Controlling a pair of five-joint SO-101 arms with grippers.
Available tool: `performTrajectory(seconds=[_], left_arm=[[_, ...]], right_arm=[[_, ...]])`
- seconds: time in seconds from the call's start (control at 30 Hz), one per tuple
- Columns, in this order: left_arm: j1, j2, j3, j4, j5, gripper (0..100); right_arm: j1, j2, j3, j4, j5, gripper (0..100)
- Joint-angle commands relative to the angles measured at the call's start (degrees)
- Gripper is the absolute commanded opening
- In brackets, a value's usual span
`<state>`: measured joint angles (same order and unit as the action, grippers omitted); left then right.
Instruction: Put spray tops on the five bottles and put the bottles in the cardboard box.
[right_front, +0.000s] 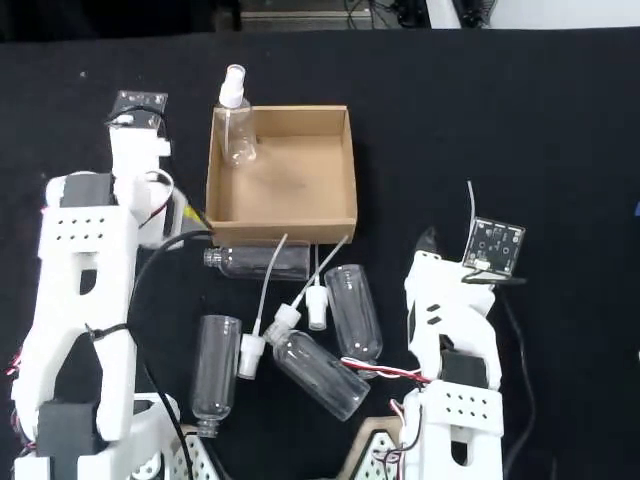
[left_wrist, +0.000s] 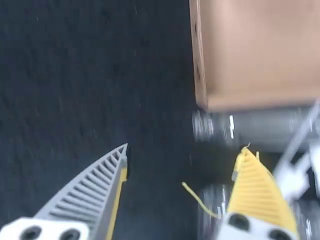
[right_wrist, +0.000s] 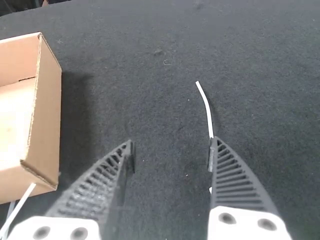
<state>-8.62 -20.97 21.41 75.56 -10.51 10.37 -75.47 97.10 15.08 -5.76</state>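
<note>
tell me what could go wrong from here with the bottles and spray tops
The loose bottles and spray tops lie bunched, tubes crossing; grabbing one may roll or drag its neighbours.
The left gripper, open, hangs by the uncapped bottle beside the cardboard box; closing there might catch the box wall.
A thin white tube by the right gripper could snag.

Bright, even light falls from above on the matte black table cloth (right_front: 520, 120), which gives back no glare. The open brown cardboard box (right_front: 282, 232) has a pale, washed-out patch on its floor and shade along its inner walls. Small highlights run along the clear plastic bottles (right_front: 216, 365) lying on the cloth. In the right wrist view the box (right_wrist: 42, 125) throws a soft shadow onto the cloth beside it. The left wrist view is smeared: the box (left_wrist: 260, 50) edge and a bottle (left_wrist: 260, 127) lack crisp outlines.
</note>
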Motion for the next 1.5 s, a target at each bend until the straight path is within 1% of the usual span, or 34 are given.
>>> performTrajectory(seconds=[0.0,0.07,0.13,0.27,0.4,0.53,0.6,0.67,0.83,0.93,1.03,1.13,1.27,1.4,1.47], left_arm=[[1.2,0.2,-5.1,12.3,-6.2,31],[1.5,0.3,-4.3,15.6,-9.7,31],[2.4,-0.3,-2.0,16.8,-12.0,31],[3.4,-0.8,4.4,16.9,-12.6,31],[3.5,-5.6,12.1,13.6,-12.4,31],[3.5,-13.7,19.6,10.1,-8.3,31],[4.5,-17.1,22.5,8.9,-6.1,31],[6.6,-19.6,25.2,8.7,-3.7,31],[15.6,-22.2,28.5,8.4,0.3,31],[17.2,-22.2,30.4,5.7,0.4,31],[17.1,-22.2,34.4,1.6,0.4,31],[16.7,-22.2,36.8,-0.7,0.4,31],[12.3,-22.2,37.4,-3.0,-0.1,31],[5.5,-22.1,38.5,-4.2,-6.9,31],[3.1,-22.1,39.7,-4.8,-9.1,31]], right_arm=[[0.6,-0.9,0.0,-1.5,0.0,21.5],[0.6,-1.0,0.0,-1.5,0.0,21.5],[0.6,-1.0,0.0,-1.5,0.0,21.5],[0.6,-1.0,0.0,-1.5,0.0,21.5],[0.6,-1.0,0.0,-1.5,0.0,21.5],[0.6,-1.0,0.0,-1.5,0.0,21.5],[0.6,-1.0,0.0,-1.5,0.0,21.5],[0.6,-1.0,0.0,-1.5,0.0,21.5],[0.6,-1.0,0.0,-1.5,0.0,21.5],[0.6,-1.0,0.0,-1.5,0.0,21.5],[0.6,-1.0,0.0,-1.5,0.0,21.5],[0.6,-1.0,0.0,-1.5,0.0,21.5],[0.6,-0.9,0.0,-1.5,0.0,21.5],[0.6,-0.9,0.0,-1.5,0.0,21.5],[0.6,-1.0,0.0,-1.5,0.0,21.5]])
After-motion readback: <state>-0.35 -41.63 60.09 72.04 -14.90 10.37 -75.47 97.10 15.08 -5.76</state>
